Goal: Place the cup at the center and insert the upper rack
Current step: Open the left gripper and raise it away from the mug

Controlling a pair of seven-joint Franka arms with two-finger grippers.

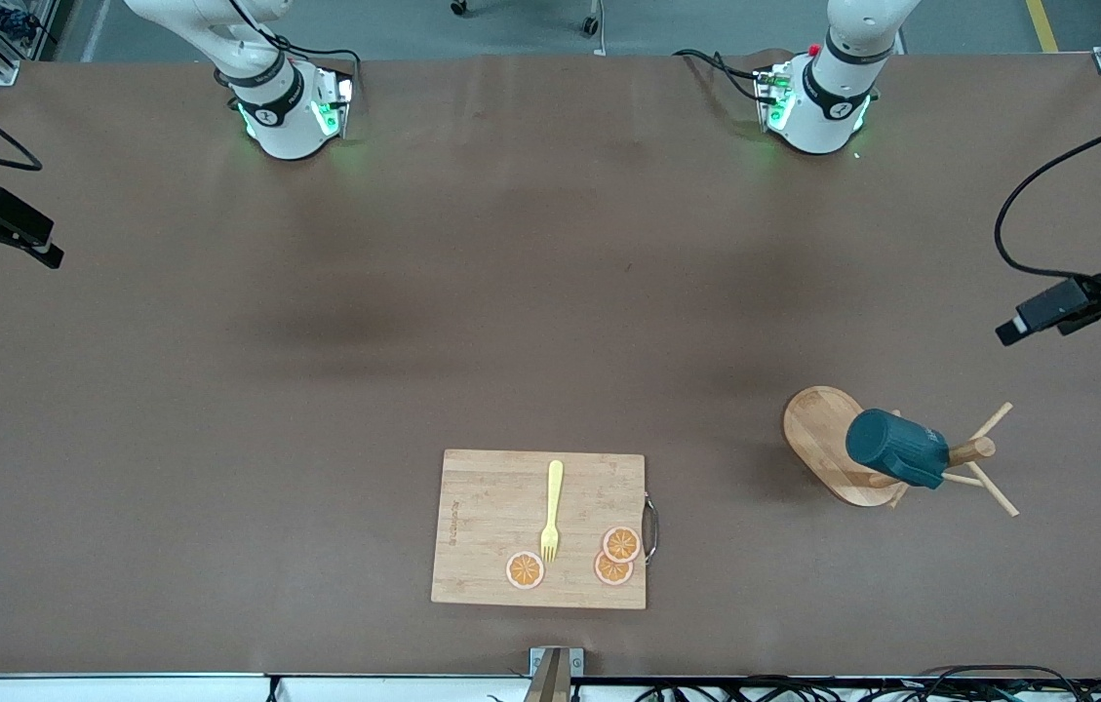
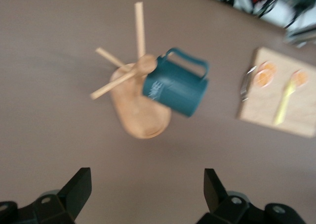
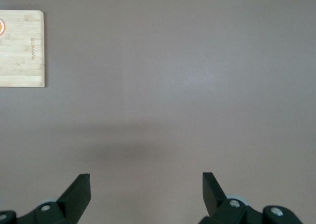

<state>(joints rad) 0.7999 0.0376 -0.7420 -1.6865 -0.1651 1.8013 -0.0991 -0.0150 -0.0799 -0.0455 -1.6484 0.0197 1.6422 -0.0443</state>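
Observation:
The dark teal cup (image 1: pixel 896 448) hangs on a peg of the light wooden upper rack (image 1: pixel 821 434), which stands on the table toward the left arm's end. In the left wrist view the cup (image 2: pixel 175 85) sits tilted beside the rack's post, over its oval base (image 2: pixel 140 117). My left gripper (image 2: pixel 147 177) is open and empty, up in the air over bare table short of the rack. My right gripper (image 3: pixel 146 179) is also open and empty, over bare brown table. Both hands show in the front view.
A rectangular wooden cutting board (image 1: pixel 491 507) lies near the front camera's edge, carrying a yellow fork (image 1: pixel 551 507) and three orange slices (image 1: pixel 525 570). Its corner shows in the right wrist view (image 3: pixel 19 51). My grippers (image 1: pixel 1057 307) hang over both table ends.

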